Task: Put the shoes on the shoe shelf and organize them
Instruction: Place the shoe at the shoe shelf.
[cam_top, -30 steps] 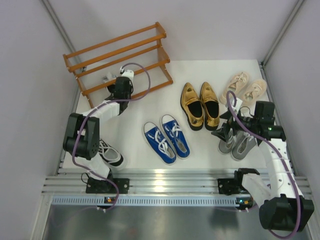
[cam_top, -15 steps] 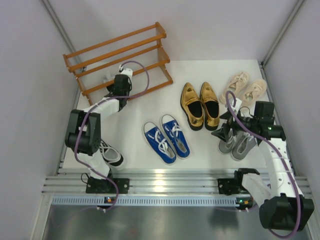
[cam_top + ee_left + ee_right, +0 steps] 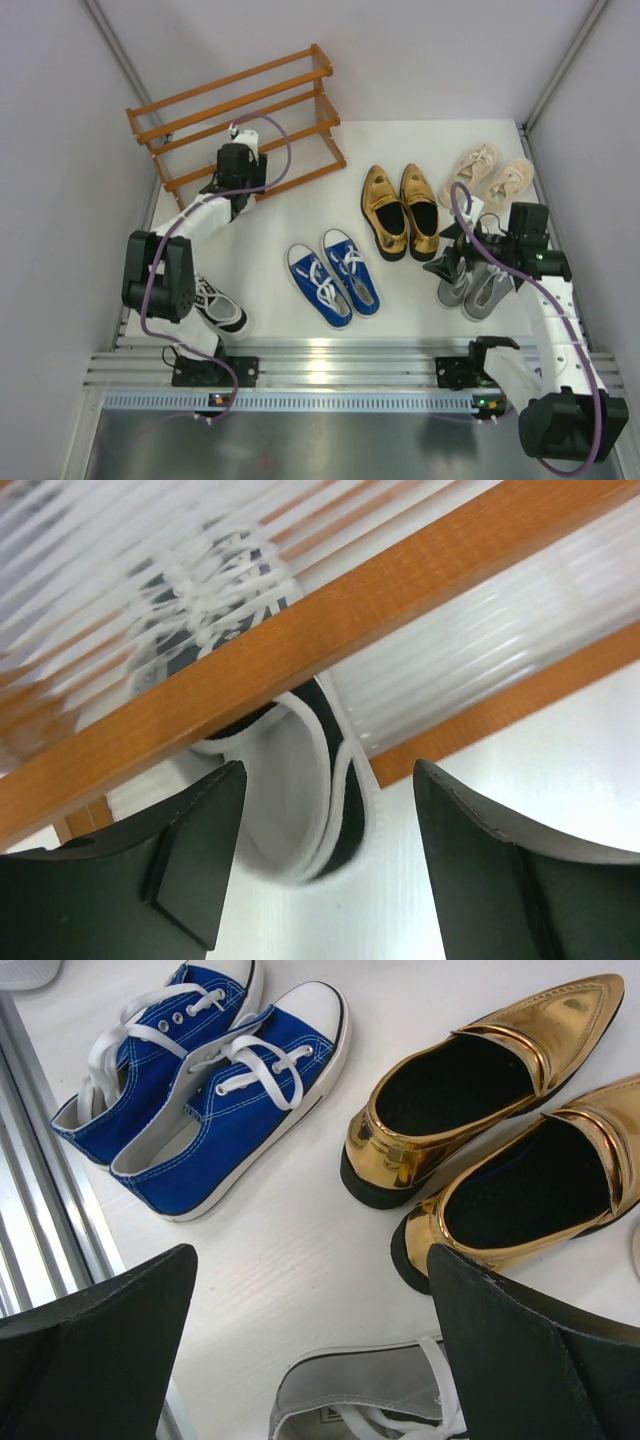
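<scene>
The shoe shelf stands at the back left. My left gripper reaches into its lowest tier. In the left wrist view the left gripper is open around the heel of a black-and-white sneaker, which lies behind an orange slat; the fingers do not touch it. Its partner lies by the left arm's base. My right gripper hangs open over the grey sneakers. Blue sneakers, gold loafers and beige lace-ups sit on the table.
The right wrist view shows the open right gripper above a grey sneaker, with the blue sneakers to its left and the gold loafers to its right. Grey walls close both sides. A metal rail runs along the near edge.
My left gripper has opened and let go of the black-and-white sneaker at the shelf's lowest tier, shifting slightly towards the shelf. The right arm has not moved.
</scene>
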Robot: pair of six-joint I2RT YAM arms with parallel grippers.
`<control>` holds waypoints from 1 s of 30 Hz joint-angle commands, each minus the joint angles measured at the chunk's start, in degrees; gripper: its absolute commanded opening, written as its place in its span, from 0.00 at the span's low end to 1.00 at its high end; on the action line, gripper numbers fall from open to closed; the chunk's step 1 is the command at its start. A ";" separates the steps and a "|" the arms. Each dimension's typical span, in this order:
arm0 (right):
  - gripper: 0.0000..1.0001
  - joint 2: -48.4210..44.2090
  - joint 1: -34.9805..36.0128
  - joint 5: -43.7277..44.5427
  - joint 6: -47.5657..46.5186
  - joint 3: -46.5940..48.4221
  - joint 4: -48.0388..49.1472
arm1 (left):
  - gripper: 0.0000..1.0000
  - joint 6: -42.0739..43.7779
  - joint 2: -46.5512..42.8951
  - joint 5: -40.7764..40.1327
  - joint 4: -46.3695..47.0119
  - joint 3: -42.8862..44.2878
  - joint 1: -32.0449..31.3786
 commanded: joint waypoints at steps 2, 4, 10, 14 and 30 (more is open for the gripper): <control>0.99 -0.75 0.76 -1.49 -1.89 0.77 -0.44 | 0.74 -6.66 -13.30 5.35 -3.04 -3.24 0.30; 1.00 -0.84 0.76 -1.49 -1.98 0.77 -0.44 | 0.74 -9.12 -18.40 8.25 -4.89 -4.82 0.30; 1.00 -0.93 0.85 -1.05 -3.03 0.77 -1.23 | 0.81 -18.26 -35.44 12.21 -15.78 -12.01 0.30; 0.99 -0.32 0.85 -1.58 -3.83 1.04 -1.94 | 0.96 -31.93 -49.15 9.14 -24.66 -17.39 0.57; 1.00 22.95 40.37 8.88 2.93 22.55 -5.11 | 0.93 -61.78 -70.35 -3.33 -52.08 -18.65 0.48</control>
